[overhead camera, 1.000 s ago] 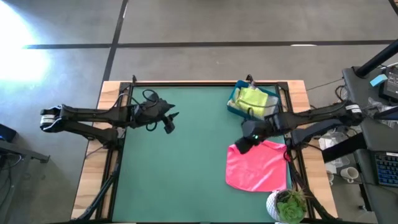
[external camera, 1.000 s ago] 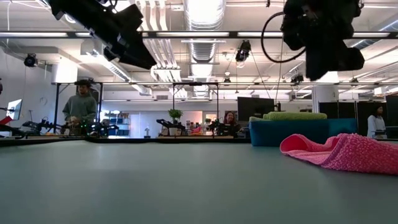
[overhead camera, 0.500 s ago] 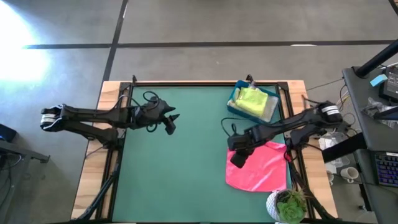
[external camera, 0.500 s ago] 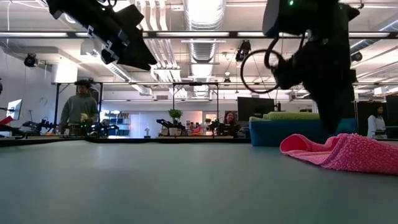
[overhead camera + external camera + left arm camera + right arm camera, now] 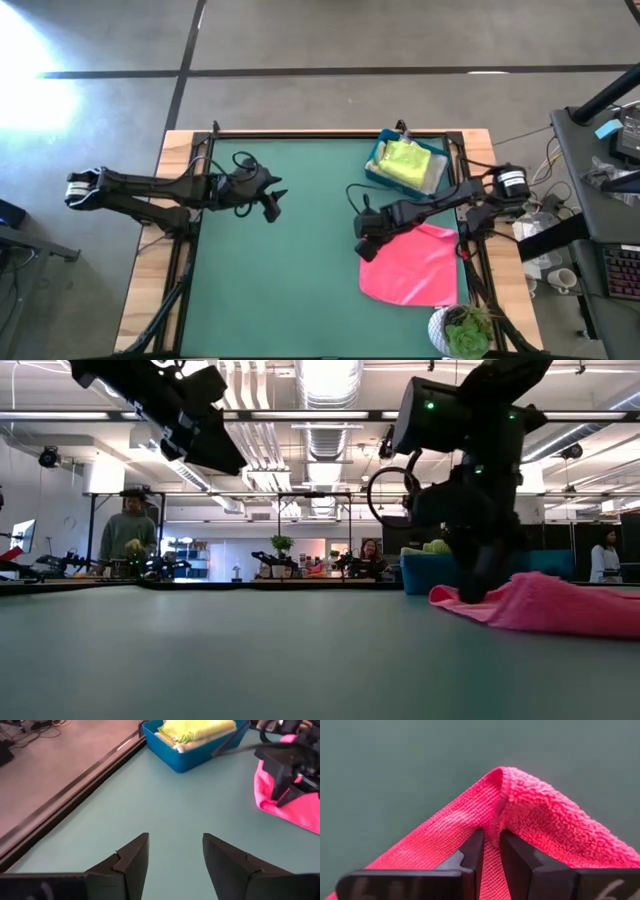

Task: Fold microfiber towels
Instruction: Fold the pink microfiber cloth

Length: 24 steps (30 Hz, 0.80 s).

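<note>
The green table [image 5: 290,270] has a wide bare stretch across its left and middle, bounded by a dark frame rail at the far edge and wooden strips down both sides. All the objects crowd the right side: a blue bin [image 5: 378,172] in the far right corner, holding a lime green towel [image 5: 408,160] on top of its stack, and a potted plant [image 5: 462,328] at the near right corner. The hot pink towel [image 5: 415,270] lies flat on the right half, near the right edge, between bin and plant; its nap is looped and fuzzy, with a stitched hem running to the corner. The right gripper [image 5: 364,250] is down at the towel's far left corner, its fingers [image 5: 470,851] pinched on that corner, which folds up into a ridge. The left gripper [image 5: 270,207] hangs above the bare left part, fingers apart and holding nothing.
</note>
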{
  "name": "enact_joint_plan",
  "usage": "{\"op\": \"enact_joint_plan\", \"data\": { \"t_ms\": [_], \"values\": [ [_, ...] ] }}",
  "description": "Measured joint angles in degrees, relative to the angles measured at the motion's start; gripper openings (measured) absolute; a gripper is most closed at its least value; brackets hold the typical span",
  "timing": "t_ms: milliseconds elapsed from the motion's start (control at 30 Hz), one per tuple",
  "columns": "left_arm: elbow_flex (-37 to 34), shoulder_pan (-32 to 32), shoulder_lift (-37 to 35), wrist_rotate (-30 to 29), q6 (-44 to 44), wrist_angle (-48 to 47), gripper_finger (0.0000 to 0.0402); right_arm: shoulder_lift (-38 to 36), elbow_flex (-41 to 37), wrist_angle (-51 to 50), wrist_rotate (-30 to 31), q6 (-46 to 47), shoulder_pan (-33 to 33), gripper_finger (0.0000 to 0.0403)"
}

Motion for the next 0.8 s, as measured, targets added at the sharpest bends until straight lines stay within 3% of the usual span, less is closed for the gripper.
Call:
{"op": "enact_joint_plan", "data": {
  "t_ms": [200, 333, 800],
  "values": [
    [0.2, 0.0, 0.0, 0.0, 3.0, -2.4, 0.0171, 4.8, 1.7, 3.9, 0.4, 2.2, -2.1, 0.0056],
    [0.0, 0.0, 0.2, 0.0, 4.8, -2.4, 0.0171, 7.1, 6.0, 6.6, 0.7, -1.6, -3.4, 0.0056],
    [-0.1, 0.0, 3.8, 4.2, 16.7, -3.8, 0.0171, 23.8, 33.2, 6.6, -1.6, -7.3, -9.5, 0.0056]
  ]
}}
